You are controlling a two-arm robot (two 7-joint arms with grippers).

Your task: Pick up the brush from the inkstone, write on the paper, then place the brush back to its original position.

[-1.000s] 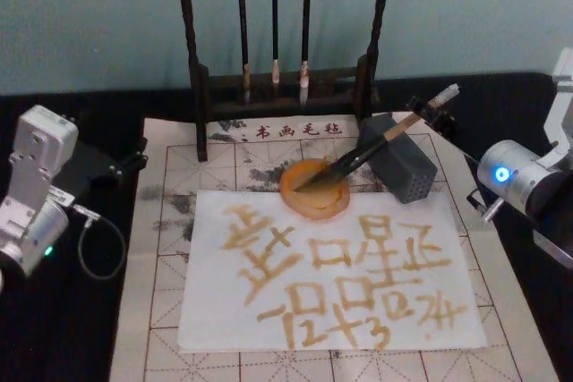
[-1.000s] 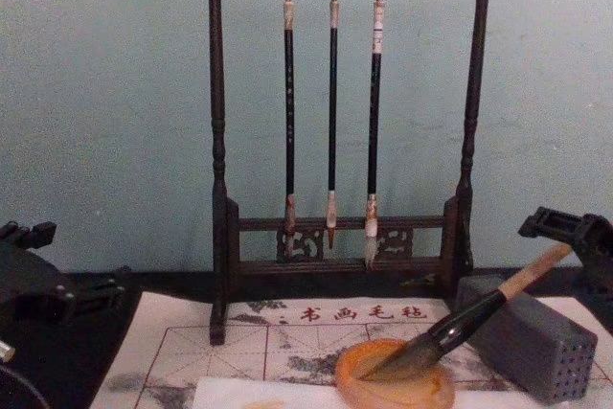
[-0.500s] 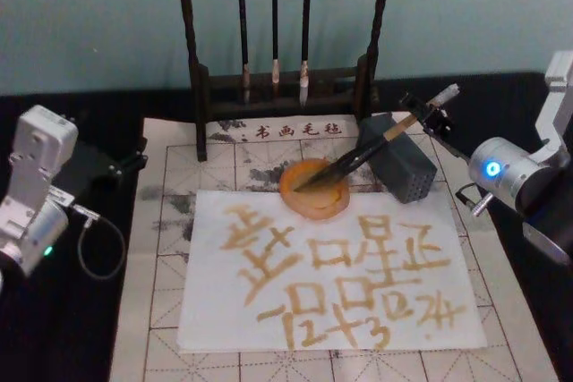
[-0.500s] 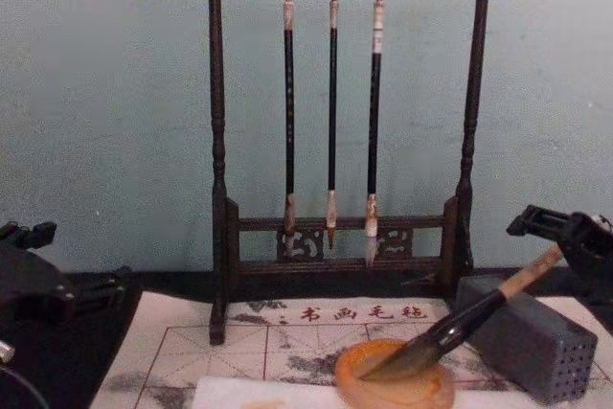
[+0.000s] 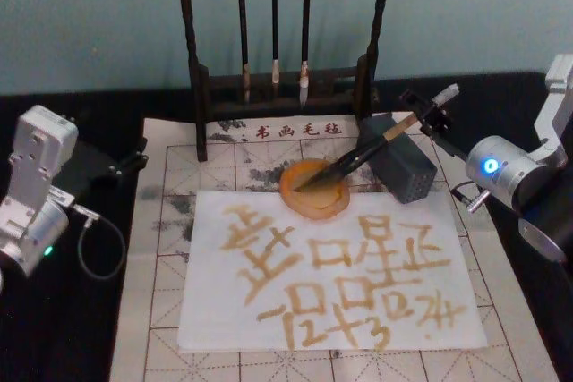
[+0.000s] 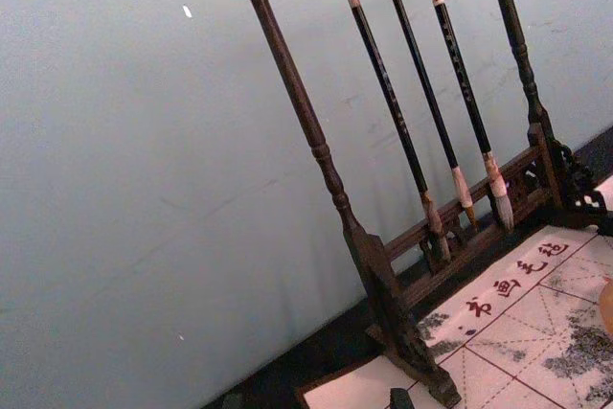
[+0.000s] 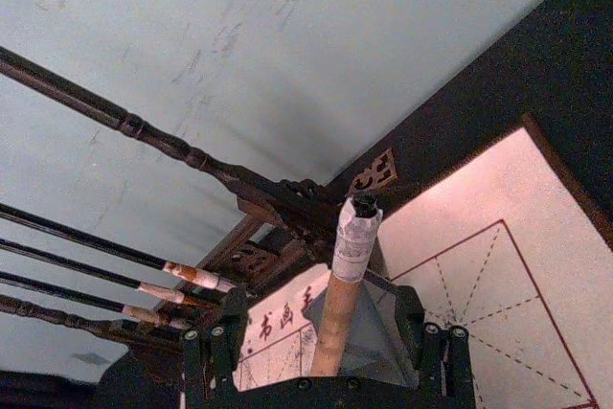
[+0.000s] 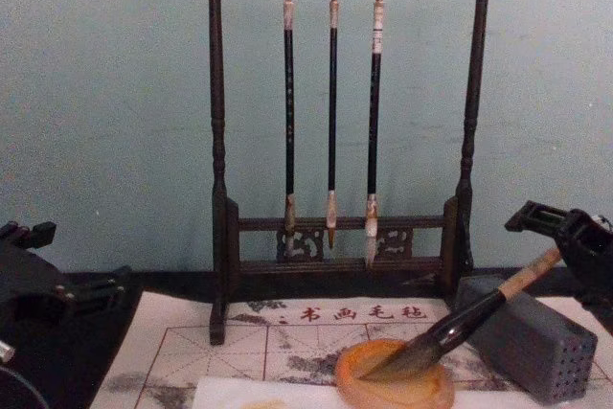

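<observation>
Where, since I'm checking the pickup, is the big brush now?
Head view, right of centre: the brush has bristles in the inkstone, handle leaning across the grey block.

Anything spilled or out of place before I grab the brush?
Nothing toppled. Ink smudges stain the mat left of the inkstone; the paper is full of amber characters. The brush lies tip in the inkstone, handle on the grey block, between the right gripper's open jaws. The left gripper idles beside the mat.

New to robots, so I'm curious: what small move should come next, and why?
Probably closing the right gripper on the brush: its open fingers sit either side of the handle's top, while the bristles rest in the inkstone and the handle leans on the grey block. The left gripper sits parked at the left.
</observation>
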